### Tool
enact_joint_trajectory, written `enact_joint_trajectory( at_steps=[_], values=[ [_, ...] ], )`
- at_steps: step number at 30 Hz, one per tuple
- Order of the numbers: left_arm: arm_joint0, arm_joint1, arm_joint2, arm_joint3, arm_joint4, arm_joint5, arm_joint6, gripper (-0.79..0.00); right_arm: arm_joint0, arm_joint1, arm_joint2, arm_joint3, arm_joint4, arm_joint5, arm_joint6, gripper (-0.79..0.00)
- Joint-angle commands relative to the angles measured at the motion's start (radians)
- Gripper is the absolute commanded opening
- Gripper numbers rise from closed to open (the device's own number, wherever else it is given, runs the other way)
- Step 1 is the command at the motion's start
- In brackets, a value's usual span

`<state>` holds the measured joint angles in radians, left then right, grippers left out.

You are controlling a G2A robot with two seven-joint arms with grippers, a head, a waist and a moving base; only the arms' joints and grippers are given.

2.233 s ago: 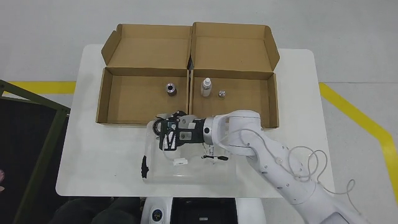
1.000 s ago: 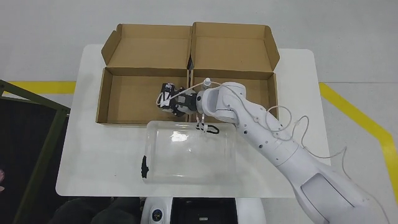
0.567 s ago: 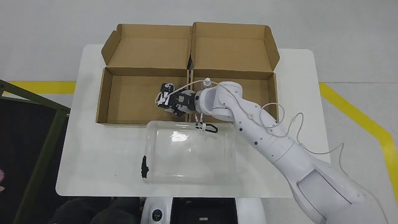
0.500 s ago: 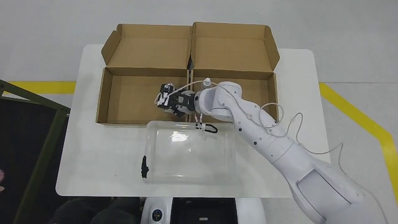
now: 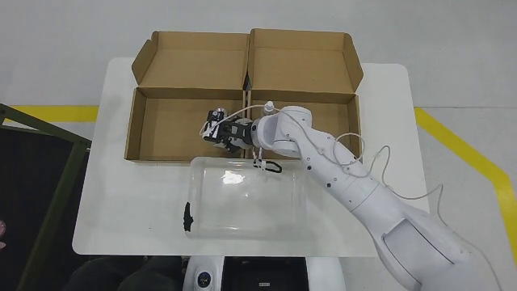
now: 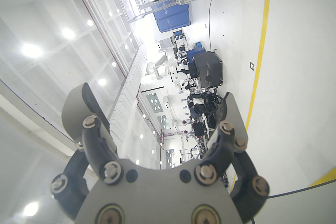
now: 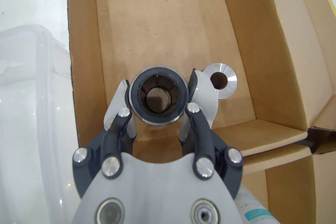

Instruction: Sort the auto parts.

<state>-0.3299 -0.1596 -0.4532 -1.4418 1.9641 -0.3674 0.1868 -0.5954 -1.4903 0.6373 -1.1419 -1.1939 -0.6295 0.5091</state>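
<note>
Letting go of a black cylindrical sleeve (image 7: 158, 70), the right gripper (image 7: 159, 83) is opening at its sides and hangs low over the floor of the left cardboard box (image 5: 170, 129). The sleeve is just being released.

Progress, as judged: one silver flanged bushing (image 7: 228, 83) already lies on that box's floor, just beside the gripper. A small white item (image 5: 269, 105) shows past the arm in the right cardboard box (image 5: 331, 125). It is a capped bottle. The clear plastic bin (image 5: 250, 202) at the table's front shows no loose parts, apart from a small black piece (image 5: 187, 217) at its edge, part or fitting unclear. Sorting appears nearly complete.

The left gripper (image 6: 155, 99) stands with fingers apart, holding nothing, aimed into the hall.

Surface: white table (image 5: 129, 202). Room: pale floor with a yellow line (image 5: 460, 145).
</note>
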Motion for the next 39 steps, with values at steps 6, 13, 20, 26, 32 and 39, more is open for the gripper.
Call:
enact_joint_trajectory(
  at_steps=[6, 13, 20, 26, 32, 39],
  values=[
    [0.0, 0.0, 0.0, 0.0, 0.0, 0.0, 0.0, 0.0, -0.011, 0.008, 0.031, -0.059, -0.011, -0.002, -0.002, -0.369],
    [0.0, 0.0, 0.0, 0.0, 0.0, 0.0, 0.0, 0.0, -0.042, 0.026, 0.081, -0.184, -0.031, -0.011, 0.005, -0.372],
    [0.0, 0.0, 0.0, 0.0, 0.0, 0.0, 0.0, 0.0, -0.128, 0.057, 0.153, -0.36, -0.054, -0.023, 0.01, -0.357],
    [0.0, 0.0, 0.0, 0.0, 0.0, 0.0, 0.0, 0.0, -0.225, 0.089, 0.223, -0.489, -0.085, -0.074, 0.003, -0.292],
    [0.0, 0.0, 0.0, 0.0, 0.0, 0.0, 0.0, 0.0, -0.343, 0.124, 0.321, -0.598, -0.111, -0.105, -0.039, -0.234],
    [0.0, 0.0, 0.0, 0.0, 0.0, 0.0, 0.0, 0.0, -0.52, 0.167, 0.456, -0.733, -0.179, -0.132, -0.103, -0.252]
  ],
)
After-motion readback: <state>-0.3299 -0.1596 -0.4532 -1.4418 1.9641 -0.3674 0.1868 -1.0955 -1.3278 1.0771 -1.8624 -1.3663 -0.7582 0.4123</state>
